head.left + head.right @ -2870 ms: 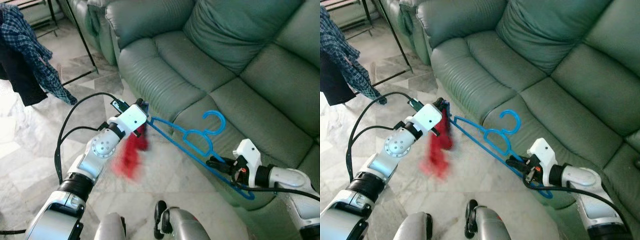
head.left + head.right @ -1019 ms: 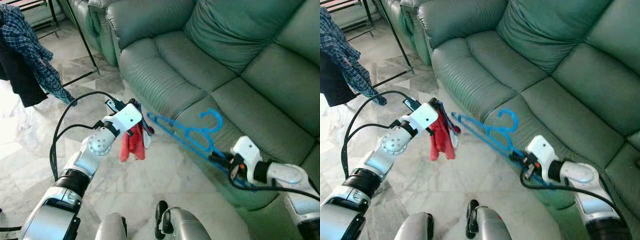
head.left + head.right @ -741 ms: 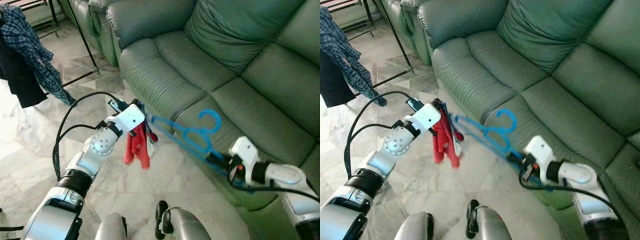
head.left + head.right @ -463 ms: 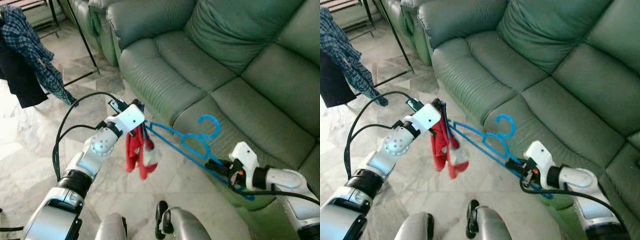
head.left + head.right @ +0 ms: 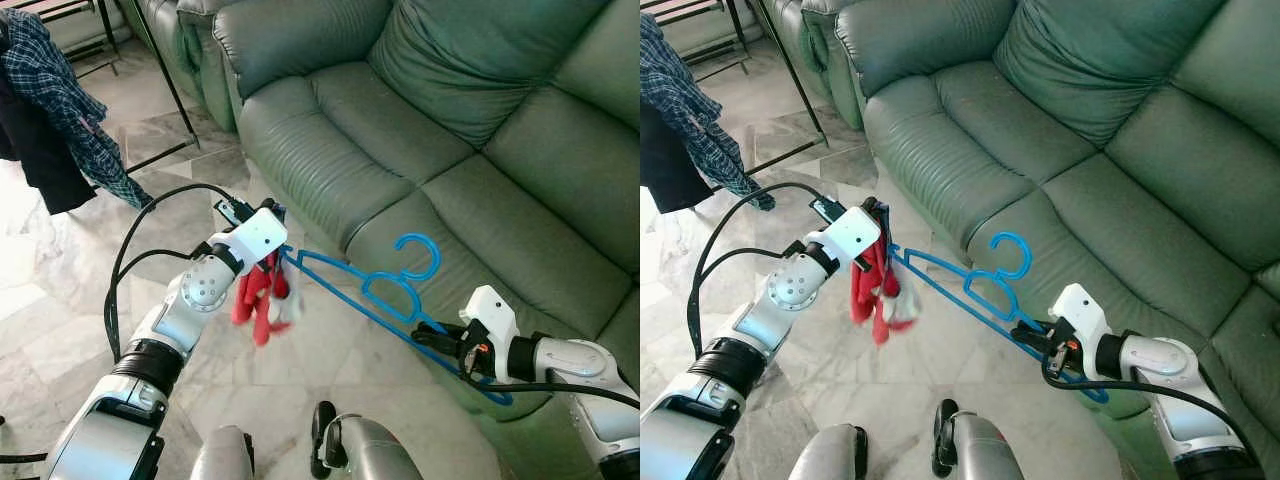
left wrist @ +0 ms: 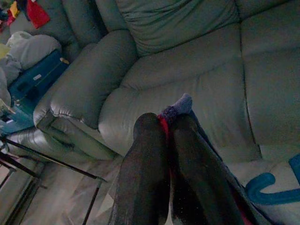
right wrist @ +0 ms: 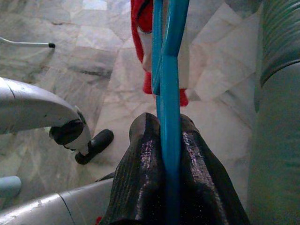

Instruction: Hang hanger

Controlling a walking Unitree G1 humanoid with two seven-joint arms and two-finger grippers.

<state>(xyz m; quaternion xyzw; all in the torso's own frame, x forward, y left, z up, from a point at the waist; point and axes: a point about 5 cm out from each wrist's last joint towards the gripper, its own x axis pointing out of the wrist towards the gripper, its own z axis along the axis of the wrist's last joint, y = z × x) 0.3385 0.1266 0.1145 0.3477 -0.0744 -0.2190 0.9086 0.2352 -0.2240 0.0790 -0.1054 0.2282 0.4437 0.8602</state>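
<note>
So the right gripper (image 7: pixel 169 136) is clamped tight on the blue hanger (image 5: pixel 370 291) — the wrist view shows both black fingers (image 7: pixel 145 154) squeezed against the bar with no gap. It grips the hanger near its lower end, out in front of the green sofa (image 5: pixel 470 130), just off the front edge of the seat cushions. From there the hanger runs up and across toward the robot's left, tilted, with its hook (image 5: pixel 420 255) curling up over the seat edge.

The left gripper (image 6: pixel 165 123) is pinched shut too, holding a red garment (image 5: pixel 258 295) right at the hanger's far tip. In its wrist view you can see a bit of red fabric and a grey-blue scrap squeezed between the fingertips, and a slice of the blue hook off to one side. Whether it also grips the hanger's tip itself I can't tell. The cloth dangles below that gripper over the marble floor (image 5: pixel 60 300), a bit blurred, with a pale patch on one side.

Further out — a black clothes rack (image 5: pixel 165 80) stands on the floor by the sofa's arm, and a plaid shirt (image 5: pixel 60 100) hangs over something dark at the far left.
</note>
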